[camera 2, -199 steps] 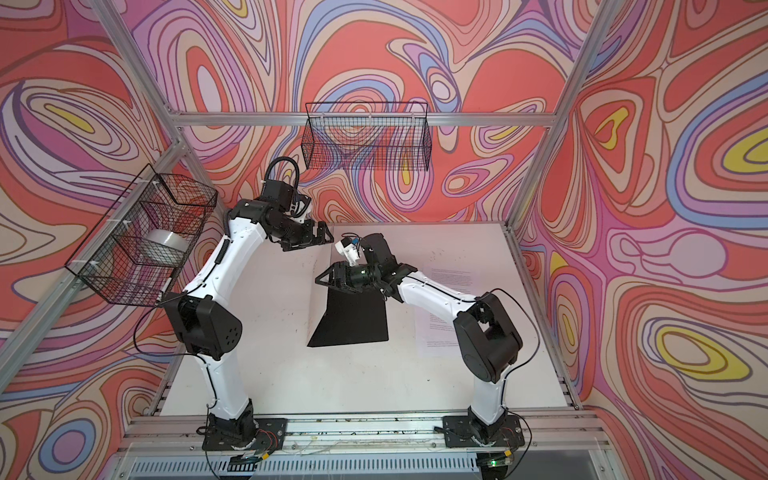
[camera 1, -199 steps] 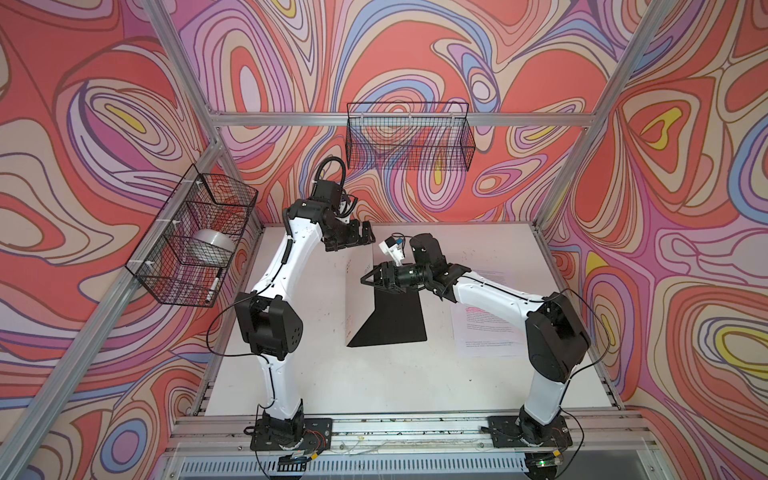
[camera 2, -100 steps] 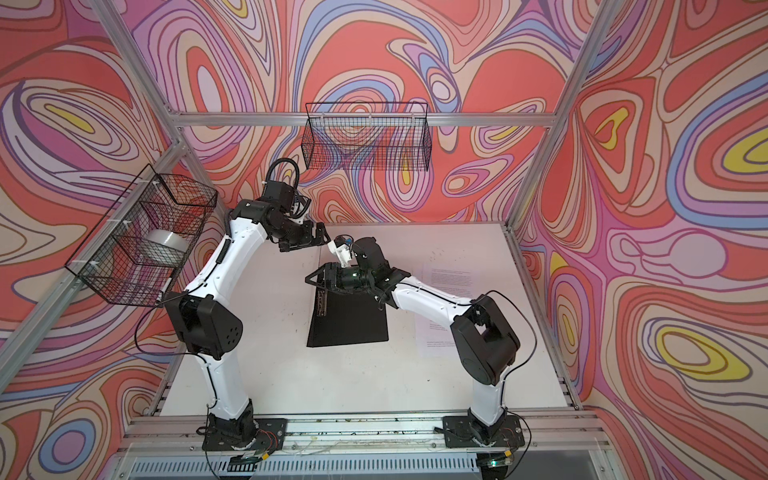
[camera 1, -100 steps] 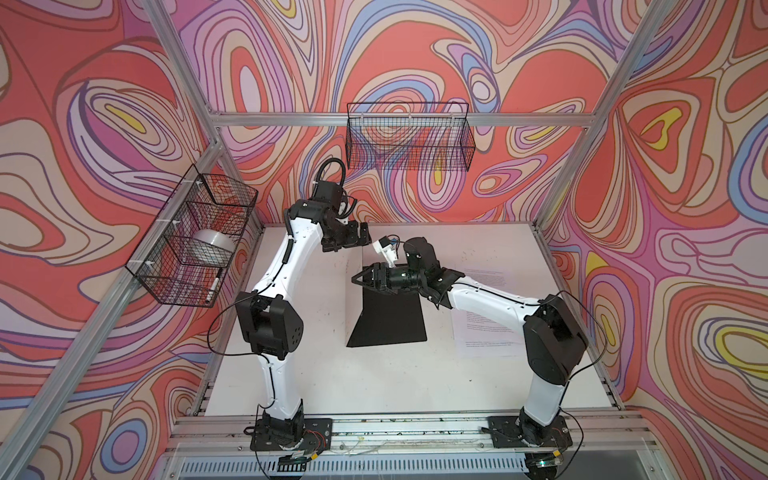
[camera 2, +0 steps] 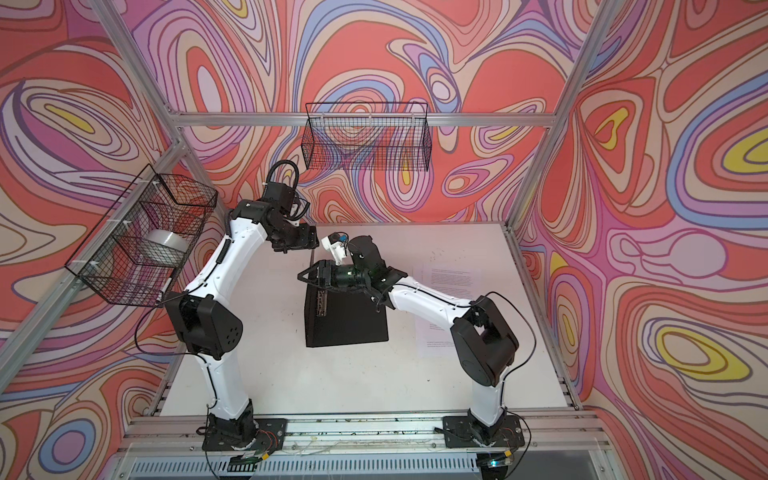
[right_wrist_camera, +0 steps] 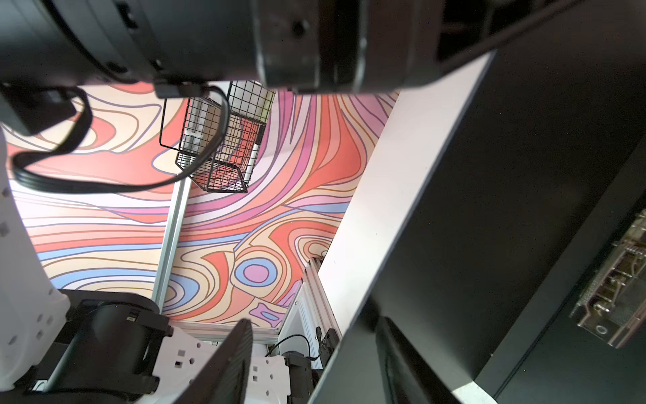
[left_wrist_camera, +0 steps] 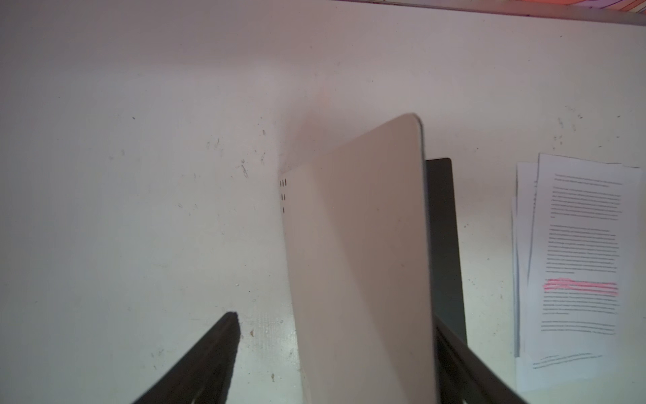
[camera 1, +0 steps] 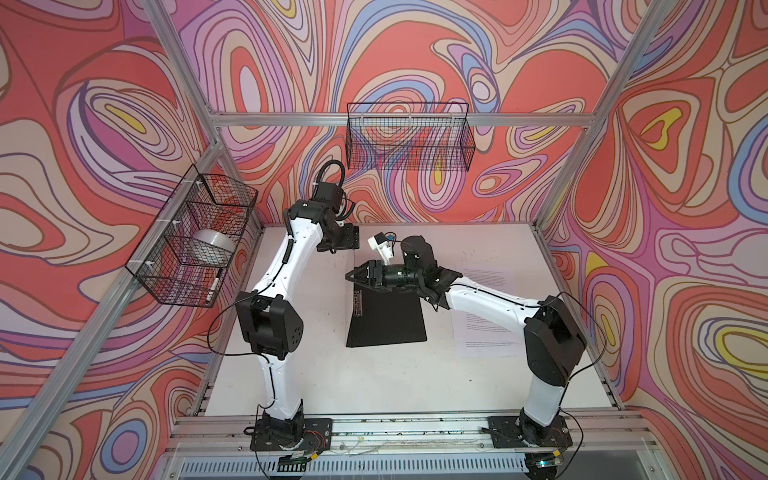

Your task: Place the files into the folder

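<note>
Swirl-patterned walls (camera 1: 104, 124) close in the white table (camera 1: 374, 386). A left-wall basket (camera 1: 187, 249) and a back-wall basket (camera 1: 409, 141) hang above it. My left gripper (left_wrist_camera: 335, 321) stands spread, 1 finger on each side of the raised cover (left_wrist_camera: 360, 262) of the folder (camera 1: 386, 320) at mid-table. My right gripper (camera 1: 352, 276) is spread at that cover too. The files (left_wrist_camera: 580, 259) lie flat toward the right edge, near the folder, not touching.

The folder (camera 1: 386, 322) lies open: one black-lined cover flat, a metal clip (camera 1: 356, 301) by the spine at its 9 o'clock edge, the other cover (left_wrist_camera: 360, 245), white outside, raised steeply. The files (camera 1: 486, 336), slightly fanned white printed sheets with a pink band, lie flat at its 3 o'clock, apart.
</note>
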Available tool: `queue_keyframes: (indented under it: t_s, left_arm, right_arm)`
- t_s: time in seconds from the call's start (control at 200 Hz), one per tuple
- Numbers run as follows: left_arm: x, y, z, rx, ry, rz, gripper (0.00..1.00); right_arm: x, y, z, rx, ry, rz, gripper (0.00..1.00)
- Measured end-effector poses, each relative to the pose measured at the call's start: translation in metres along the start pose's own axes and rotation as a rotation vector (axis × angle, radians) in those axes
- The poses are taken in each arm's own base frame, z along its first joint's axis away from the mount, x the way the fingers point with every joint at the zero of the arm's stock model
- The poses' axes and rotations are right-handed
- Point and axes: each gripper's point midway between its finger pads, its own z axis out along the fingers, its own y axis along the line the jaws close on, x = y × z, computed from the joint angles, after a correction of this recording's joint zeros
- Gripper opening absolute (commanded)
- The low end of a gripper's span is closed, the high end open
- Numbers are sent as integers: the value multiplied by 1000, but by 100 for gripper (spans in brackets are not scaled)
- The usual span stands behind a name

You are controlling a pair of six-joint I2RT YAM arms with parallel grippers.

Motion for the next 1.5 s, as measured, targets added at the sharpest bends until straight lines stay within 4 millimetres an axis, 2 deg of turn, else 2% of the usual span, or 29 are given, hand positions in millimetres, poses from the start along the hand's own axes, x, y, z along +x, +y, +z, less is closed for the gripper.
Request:
queue_keyframes:
  t_s: [0.145, 0.24, 0.331, 0.561, 0.691, 0.831, 1.092, 1.182, 1.357, 1.437, 1.502]
  left_arm:
    - [-1, 11, 0, -36, -6, 0, 46]
    - [-1, 23, -1, -56, -4, -11, 42]
    - [0, 33, -3, -69, 3, -19, 30]
    - [6, 61, -10, -92, 16, -50, 23]
    - [11, 69, -15, -87, 21, -44, 23]
    - [21, 69, -18, -69, 35, -8, 25]
    - [45, 64, -21, -15, 80, 49, 23]
    - [51, 67, -19, -5, 97, 59, 22]
    - [55, 70, -18, 14, 112, 76, 23]
    - [57, 69, -19, 23, 120, 87, 29]
    - [60, 69, -19, 26, 130, 95, 30]
  right_arm:
    - [1, 1, 1, -1, 2, 0, 59]
    - [1, -1, 1, 7, -1, -4, 58]
    - [1, -5, 0, 31, -4, -7, 57]
    - [0, -21, -16, 191, -32, -24, 49]
    - [-2, -32, -25, 297, -48, -30, 45]
    - [5, -59, -32, 420, -33, -2, 41]
    - [27, -123, -19, 577, 59, 75, 38]
    - [35, -139, -16, 610, 88, 98, 37]
    - [35, -150, -8, 633, 113, 110, 35]
    - [34, -151, -6, 637, 119, 108, 34]
    - [34, -154, -5, 644, 127, 111, 33]
